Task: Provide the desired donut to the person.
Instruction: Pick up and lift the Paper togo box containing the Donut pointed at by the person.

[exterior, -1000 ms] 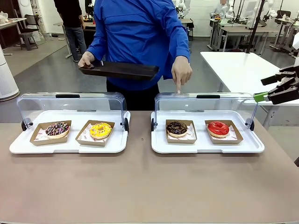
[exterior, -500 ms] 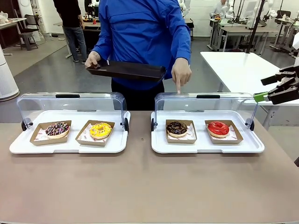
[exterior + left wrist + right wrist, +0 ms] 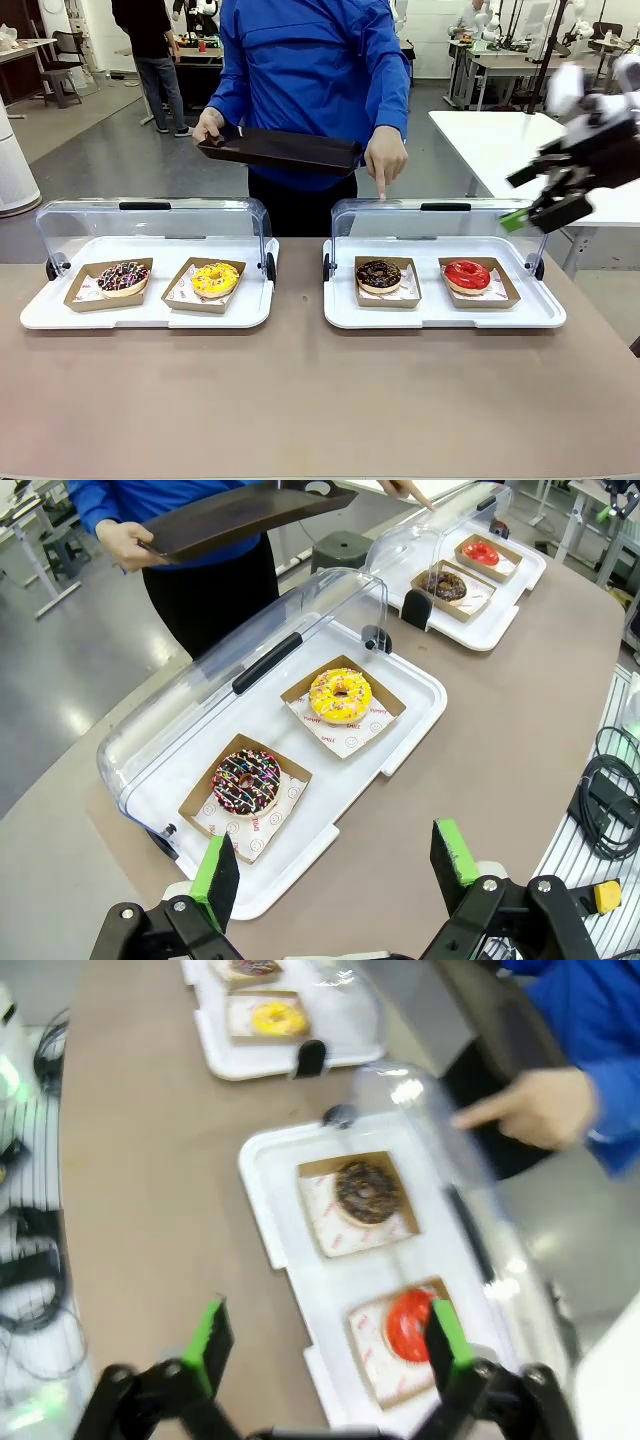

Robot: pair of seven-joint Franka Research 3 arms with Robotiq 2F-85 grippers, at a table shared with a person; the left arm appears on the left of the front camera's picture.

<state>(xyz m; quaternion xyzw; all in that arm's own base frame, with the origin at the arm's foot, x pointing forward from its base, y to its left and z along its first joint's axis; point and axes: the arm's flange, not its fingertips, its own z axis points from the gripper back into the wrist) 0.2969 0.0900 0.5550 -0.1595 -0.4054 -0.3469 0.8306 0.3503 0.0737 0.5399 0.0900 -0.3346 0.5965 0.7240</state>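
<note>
The person [image 3: 310, 70] in a bright blue shirt stands across the table, holding a dark tray [image 3: 282, 150] in one hand. Their other hand's finger [image 3: 381, 185] points down at the lid over the chocolate donut [image 3: 379, 274], which sits in a paper tray beside a red glazed donut [image 3: 467, 275]. My right gripper [image 3: 535, 200] hovers open, high at the right above that case. In the right wrist view the chocolate donut [image 3: 366, 1192] and red donut [image 3: 410, 1326] lie below the open fingers. My left gripper [image 3: 340, 870] stands open off to the side of the left case.
The left white case [image 3: 60, 312] holds a sprinkled chocolate donut [image 3: 123, 277] and a yellow donut [image 3: 215, 279]. Both clear lids [image 3: 440, 215] are swung open at the back. The brown table [image 3: 300, 400] is bare in front. Cables [image 3: 610, 790] lie off the table edge.
My right gripper has swung left and tilted toward the right case, blurred with motion. The person shifted the dark tray slightly right while still pointing.
</note>
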